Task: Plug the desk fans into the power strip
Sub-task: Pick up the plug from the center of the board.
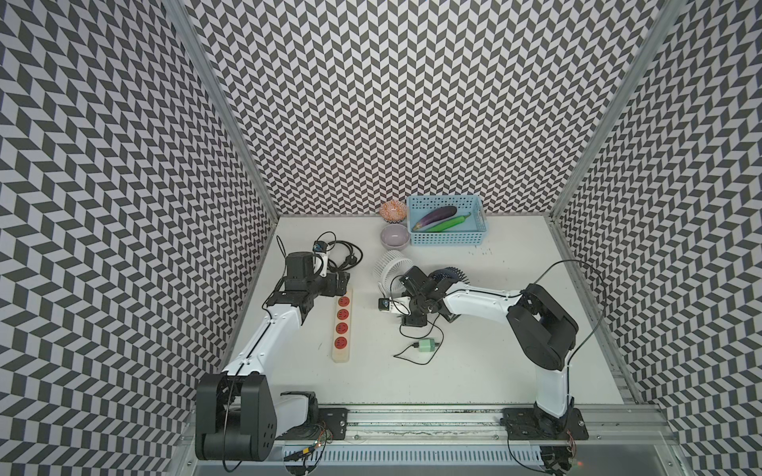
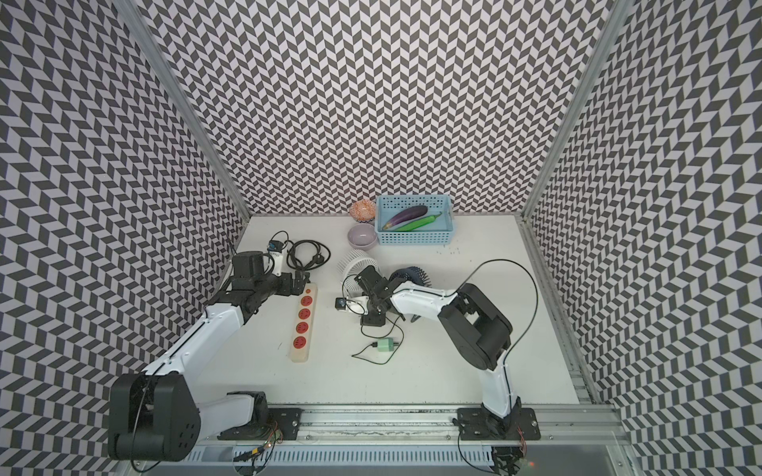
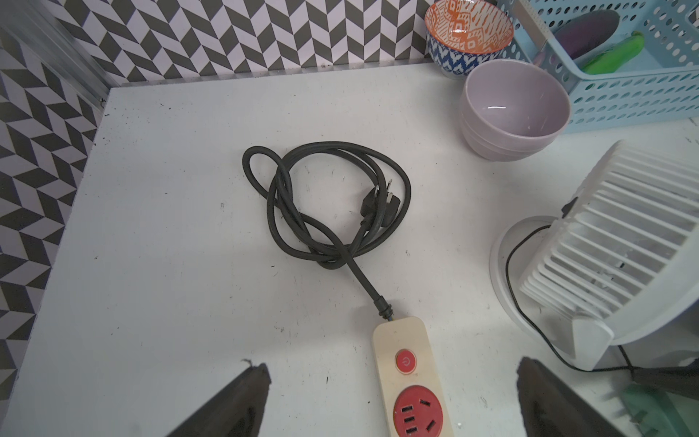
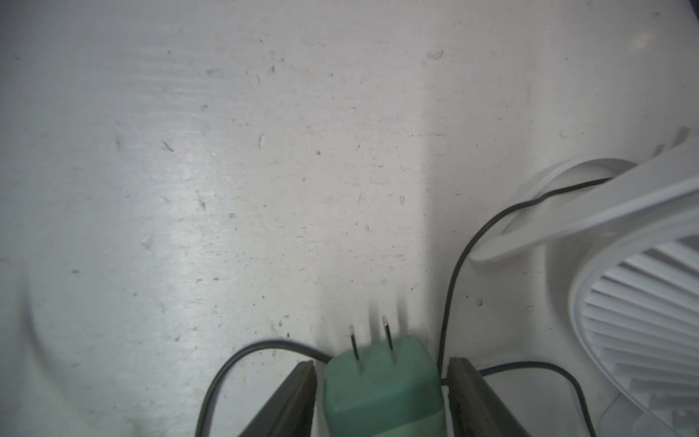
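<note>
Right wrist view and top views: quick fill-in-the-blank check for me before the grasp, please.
The right gripper straddles a green plug with ___ metal prongs.
The power strip has ___ round red sockets.
The plug's thin wire leads to the ___ fan.
On the left gripper the jaws stand ___.
Missing: two; four; white; open.

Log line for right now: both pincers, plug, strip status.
left pincer: open, above power strip switch end | right pincer: open, astride green plug on table | white fan: unplugged | sockets: free

Both top views high above table [image 1: 495, 371], wrist views close, sharing white fan [image 3: 624, 227]
</note>
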Robot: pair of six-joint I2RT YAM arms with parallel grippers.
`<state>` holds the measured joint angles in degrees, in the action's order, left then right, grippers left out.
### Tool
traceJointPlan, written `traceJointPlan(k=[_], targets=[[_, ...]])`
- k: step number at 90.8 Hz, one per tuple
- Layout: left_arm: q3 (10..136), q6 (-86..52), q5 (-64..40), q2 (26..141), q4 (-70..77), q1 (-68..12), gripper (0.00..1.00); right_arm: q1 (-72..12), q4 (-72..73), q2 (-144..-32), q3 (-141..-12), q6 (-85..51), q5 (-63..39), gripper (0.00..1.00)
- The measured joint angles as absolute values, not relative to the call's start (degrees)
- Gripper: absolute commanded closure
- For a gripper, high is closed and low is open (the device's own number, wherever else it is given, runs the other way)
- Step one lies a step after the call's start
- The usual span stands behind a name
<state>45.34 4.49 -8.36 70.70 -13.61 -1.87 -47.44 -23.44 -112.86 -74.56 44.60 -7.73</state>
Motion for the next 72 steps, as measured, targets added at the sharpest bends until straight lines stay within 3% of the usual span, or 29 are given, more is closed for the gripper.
traceJointPlan(k=[37,72], targets=[[44.99,4.89,-8.21,70.70,-13.52,-2.02,0.00,-47.07,-24.03,-112.90,-75.50,44.42,-9.67,0.69],[46.89,5.39,-7.70,70.72,-15.16,-2.28,0.00,-44.03,-23.70,-109.62,-78.30,37.32,-16.75,0.78]])
